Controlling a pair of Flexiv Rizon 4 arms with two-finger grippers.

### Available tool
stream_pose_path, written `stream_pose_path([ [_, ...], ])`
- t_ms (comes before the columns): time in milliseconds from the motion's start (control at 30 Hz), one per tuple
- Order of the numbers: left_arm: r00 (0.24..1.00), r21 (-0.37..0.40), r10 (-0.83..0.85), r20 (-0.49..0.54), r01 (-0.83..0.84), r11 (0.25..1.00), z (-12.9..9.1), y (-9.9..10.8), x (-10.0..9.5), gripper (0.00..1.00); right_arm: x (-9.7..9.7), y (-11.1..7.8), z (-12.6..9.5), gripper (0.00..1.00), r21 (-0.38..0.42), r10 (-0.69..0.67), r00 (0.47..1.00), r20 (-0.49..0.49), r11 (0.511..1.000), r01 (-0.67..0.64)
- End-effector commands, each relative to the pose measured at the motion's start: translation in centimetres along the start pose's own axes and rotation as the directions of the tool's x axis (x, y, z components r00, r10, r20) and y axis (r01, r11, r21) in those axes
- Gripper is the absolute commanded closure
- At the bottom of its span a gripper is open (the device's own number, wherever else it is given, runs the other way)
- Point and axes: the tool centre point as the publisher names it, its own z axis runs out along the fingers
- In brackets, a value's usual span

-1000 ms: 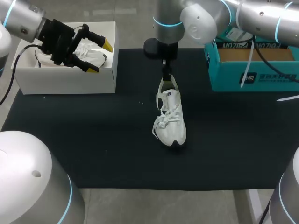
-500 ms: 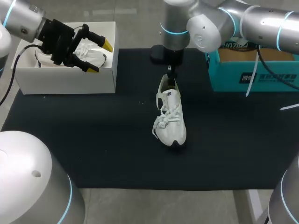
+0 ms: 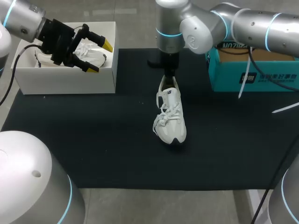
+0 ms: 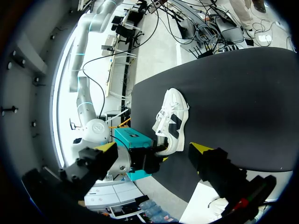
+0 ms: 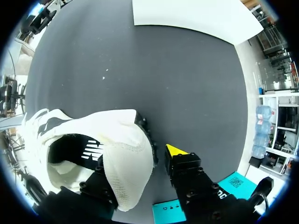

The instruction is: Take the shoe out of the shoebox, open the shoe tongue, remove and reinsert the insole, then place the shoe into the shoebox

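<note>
A white sneaker [image 3: 171, 114] stands on the black mat, toe towards the table's front edge. My right gripper [image 3: 169, 77] is at its heel. In the right wrist view the heel wall [image 5: 126, 163] lies between the fingers of the right gripper [image 5: 140, 164]. One finger is down inside the shoe and hidden. The yellow-tipped outer finger [image 5: 176, 152] stands just clear of the heel, so the gripper is open. My left gripper [image 3: 100, 57] hangs open over the white shoebox [image 3: 65, 81], holding nothing. From the left wrist view the sneaker [image 4: 172, 119] lies ahead of the left gripper [image 4: 156, 155].
A second white shoe [image 3: 89, 55] lies in the white shoebox at the back left. A teal box [image 3: 252, 70] stands at the back right, close beside my right arm. Bare black mat [image 3: 93, 140] spreads around the sneaker.
My right gripper has come down onto the sneaker's heel and its fingers have drawn closer together. The left arm and the sneaker have not moved.
</note>
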Motion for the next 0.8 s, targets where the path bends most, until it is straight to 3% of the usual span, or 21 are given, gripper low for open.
stream_pose_path([
  [33,1.0,0.001,0.0,-0.002,0.0,1.0,0.0,0.0,0.0,0.0,0.1,0.0,0.2,0.73,0.005,0.005,1.0,-0.006,1.0,-0.005],
  [67,1.0,0.001,0.0,-0.002,0.0,1.0,0.0,0.0,0.0,0.0,0.1,0.0,0.3,0.78,0.005,0.008,1.0,-0.008,1.0,-0.008],
  [100,1.0,0.001,0.0,-0.002,0.0,1.0,0.0,0.0,0.0,0.0,0.2,0.0,0.3,0.93,0.005,0.011,1.0,-0.008,1.0,-0.011],
  [133,1.0,0.001,0.0,-0.002,0.0,1.0,0.0,0.0,0.0,0.0,0.3,0.0,0.2,1.0,0.005,0.013,1.0,-0.009,1.0,-0.013],
  [300,1.0,0.001,0.0,-0.002,0.0,1.0,0.0,0.0,0.0,0.0,0.8,0.0,-1.3,1.0,0.025,0.023,1.0,-0.012,0.999,-0.023],
  [567,1.0,0.001,0.0,-0.002,0.0,1.0,0.0,0.0,0.0,0.0,0.6,-0.3,-7.2,1.0,0.021,0.02,0.996,0.091,1.0,-0.022],
  [800,1.0,0.001,0.0,-0.002,0.0,1.0,0.0,0.0,0.0,0.0,0.0,0.5,-12.0,1.0,-0.012,-0.027,0.995,0.098,1.0,0.028],
])
